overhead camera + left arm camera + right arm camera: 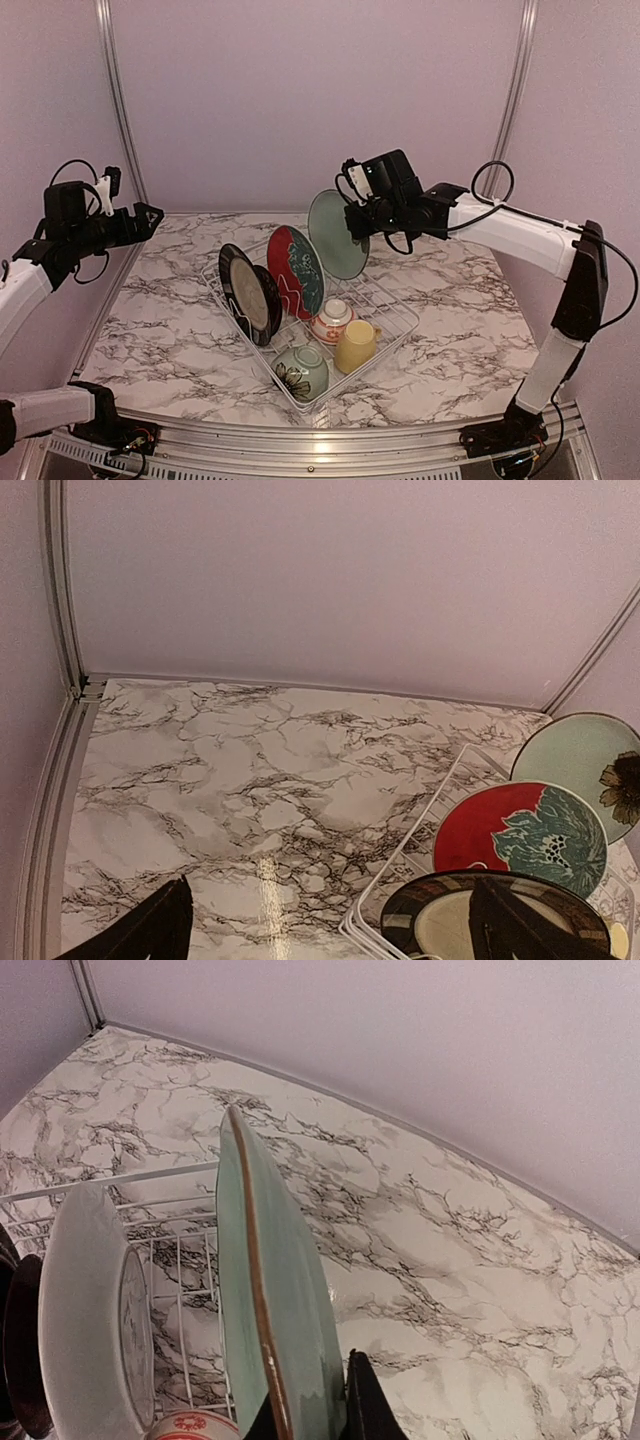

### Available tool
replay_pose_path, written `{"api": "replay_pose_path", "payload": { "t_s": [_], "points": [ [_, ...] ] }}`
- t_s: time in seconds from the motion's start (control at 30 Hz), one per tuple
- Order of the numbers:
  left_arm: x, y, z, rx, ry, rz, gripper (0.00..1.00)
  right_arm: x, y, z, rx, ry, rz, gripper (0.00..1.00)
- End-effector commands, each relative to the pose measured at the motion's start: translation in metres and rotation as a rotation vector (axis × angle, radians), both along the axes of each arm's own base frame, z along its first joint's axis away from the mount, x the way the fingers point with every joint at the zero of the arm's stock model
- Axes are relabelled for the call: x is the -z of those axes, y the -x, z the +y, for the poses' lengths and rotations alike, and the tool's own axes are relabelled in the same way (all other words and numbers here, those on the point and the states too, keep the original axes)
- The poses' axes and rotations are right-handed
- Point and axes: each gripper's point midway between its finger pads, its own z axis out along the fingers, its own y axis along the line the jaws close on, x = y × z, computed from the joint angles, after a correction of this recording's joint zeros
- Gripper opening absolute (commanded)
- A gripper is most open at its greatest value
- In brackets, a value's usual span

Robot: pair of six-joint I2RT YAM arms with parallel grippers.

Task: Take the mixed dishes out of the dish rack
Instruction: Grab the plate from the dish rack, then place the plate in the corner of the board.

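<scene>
The white wire dish rack (392, 322) sits mid-table. In it stand two black-rimmed plates (247, 292) and the red-and-teal plate (296, 271), with the small red-patterned bowl (333, 319), yellow cup (355, 346) and green flowered bowl (301, 372) in front. My right gripper (357, 222) is shut on the rim of the teal flowered plate (338, 234), holding it upright above the rack's far end; in the right wrist view the plate (275, 1300) is edge-on between my fingers (372, 1410). My left gripper (145, 219) is open and empty, high at the left, away from the rack.
The marble table (450, 340) stretches right and left of the rack. A lilac back wall (320, 90) and metal frame posts (118, 100) bound the cell. In the left wrist view the rack's corner (400, 865) lies at lower right.
</scene>
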Motion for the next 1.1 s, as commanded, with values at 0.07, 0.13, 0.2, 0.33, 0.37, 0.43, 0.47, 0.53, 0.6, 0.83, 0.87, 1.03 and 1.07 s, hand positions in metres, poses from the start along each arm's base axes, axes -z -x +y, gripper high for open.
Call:
{"api": "replay_pose_path", "payload": {
  "t_s": [0.07, 0.13, 0.2, 0.33, 0.37, 0.43, 0.47, 0.53, 0.6, 0.83, 0.87, 1.03, 1.07],
  "points": [
    [0.004, 0.006, 0.009, -0.048, -0.040, 0.008, 0.99, -0.097, 0.018, 0.004, -0.030, -0.247, -0.208, 0.00],
    [0.008, 0.006, 0.010, -0.052, -0.050, 0.012, 0.99, -0.106, 0.023, -0.005, -0.018, -0.268, -0.237, 0.00],
    [0.009, 0.006, 0.012, -0.059, -0.057, 0.011, 0.99, -0.115, 0.027, -0.013, 0.002, -0.283, -0.259, 0.00],
    [0.012, 0.007, 0.012, -0.062, -0.059, 0.005, 0.99, -0.131, 0.035, -0.030, 0.036, -0.323, -0.306, 0.00],
    [0.012, 0.007, 0.012, -0.061, -0.060, 0.004, 0.99, -0.135, 0.038, -0.035, 0.045, -0.334, -0.318, 0.00],
    [0.013, 0.007, 0.012, -0.060, -0.062, 0.004, 0.99, -0.142, 0.041, -0.046, 0.069, -0.362, -0.335, 0.00],
    [0.013, 0.008, 0.012, -0.059, -0.062, 0.004, 0.99, -0.145, 0.042, -0.052, 0.079, -0.380, -0.338, 0.00],
    [0.013, 0.008, 0.013, -0.061, -0.066, 0.003, 0.99, -0.150, 0.042, -0.063, 0.084, -0.427, -0.336, 0.00],
    [0.013, 0.008, 0.013, -0.063, -0.069, 0.002, 0.99, -0.152, 0.038, -0.079, 0.094, -0.492, -0.320, 0.00],
    [0.014, 0.009, 0.014, -0.067, -0.075, 0.001, 0.99, -0.156, 0.035, -0.137, 0.089, -0.771, -0.268, 0.00],
    [0.014, 0.009, 0.014, -0.068, -0.075, 0.002, 0.99, -0.151, 0.033, -0.148, 0.101, -0.804, -0.251, 0.00],
    [0.014, 0.010, 0.015, -0.070, -0.074, 0.001, 0.99, -0.105, 0.018, -0.209, 0.241, -0.925, -0.144, 0.00],
    [0.014, 0.010, 0.015, -0.071, -0.075, 0.000, 0.99, -0.093, 0.015, -0.222, 0.276, -0.949, -0.128, 0.00]
  ]
}}
